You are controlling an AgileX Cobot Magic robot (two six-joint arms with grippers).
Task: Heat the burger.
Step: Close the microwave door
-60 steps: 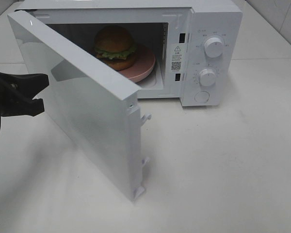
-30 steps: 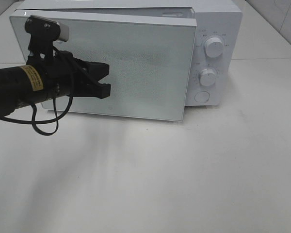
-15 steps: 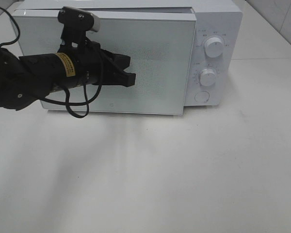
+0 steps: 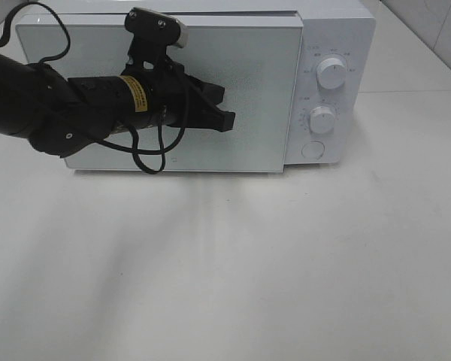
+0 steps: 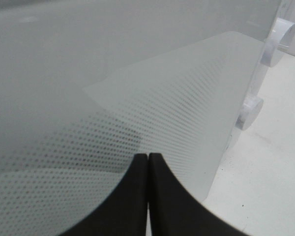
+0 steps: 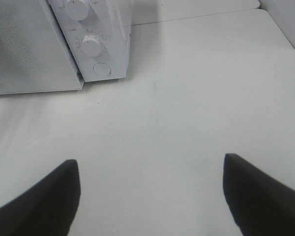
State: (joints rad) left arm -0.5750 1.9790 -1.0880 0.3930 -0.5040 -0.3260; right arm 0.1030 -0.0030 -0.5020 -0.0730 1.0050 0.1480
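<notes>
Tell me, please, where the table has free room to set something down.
The table is bare in front of the microwave and to its right. Only the nearly closed door is crowded: the left gripper is against it.

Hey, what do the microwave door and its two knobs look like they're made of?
Microwave door: probably glass or glossy plastic, pale white; it carries soft reflections and a fine printed dot pattern, plain in the left wrist view. Upper knob and lower knob: likely smooth white moulded plastic with slight sheen, though too small to be sure.
</notes>
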